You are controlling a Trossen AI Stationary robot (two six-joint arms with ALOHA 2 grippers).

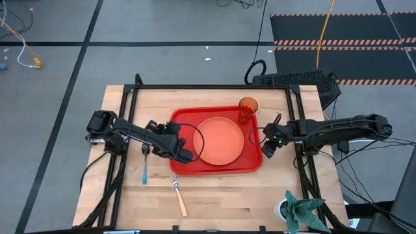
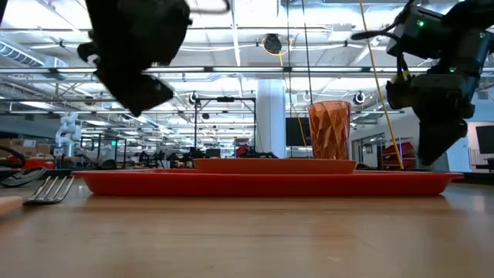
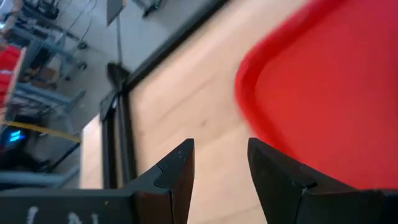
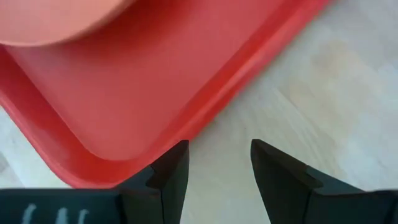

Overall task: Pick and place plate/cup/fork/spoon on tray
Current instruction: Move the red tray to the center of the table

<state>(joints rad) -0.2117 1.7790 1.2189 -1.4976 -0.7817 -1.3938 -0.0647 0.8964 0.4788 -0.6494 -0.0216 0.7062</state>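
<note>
A pale, grained wooden tabletop (image 1: 221, 195) sits on a grey floor crossed by dark lines. At the centre of the high view lies the glossy red tray (image 1: 214, 166), rectangular with rounded corners and a raised rim. The round, flat salmon plate (image 1: 220, 140) rests on it, and the faceted translucent amber cup (image 1: 247, 109) stands upright in its upper right corner. Lower left of the tray, on bare wood, lie the spoon (image 1: 145, 162) with its thin blue handle and the fork (image 1: 178, 192) with silver tines and a tan handle. My left gripper (image 1: 189, 156) hangs by the tray's left rim, fingers apart and empty. My right gripper (image 1: 267, 149) hovers just off the tray's right rim, fingers also parted around nothing.
</note>
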